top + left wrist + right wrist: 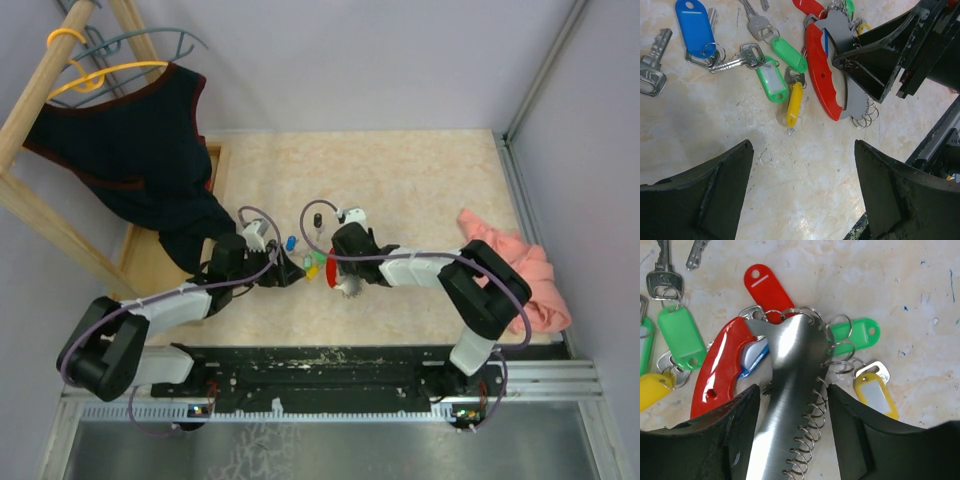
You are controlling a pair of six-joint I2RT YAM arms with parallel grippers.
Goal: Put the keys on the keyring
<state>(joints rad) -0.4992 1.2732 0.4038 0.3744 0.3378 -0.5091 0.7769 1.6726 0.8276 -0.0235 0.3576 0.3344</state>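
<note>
Right wrist view: the right gripper (795, 392) straddles the grey toothed strip of the keyring (790, 355), lower centre of frame; whether it pinches the strip cannot be told. The keys (677, 335) lie scattered upper left and right. The left gripper (802, 147) hangs spread and empty over the table (805, 200). Judgement: clamp the strip firmly first, then lift one key by its ring.

No words or numbers can be read. The key (662, 282) at the upper left has a small stamp, too blurry to read.
</note>
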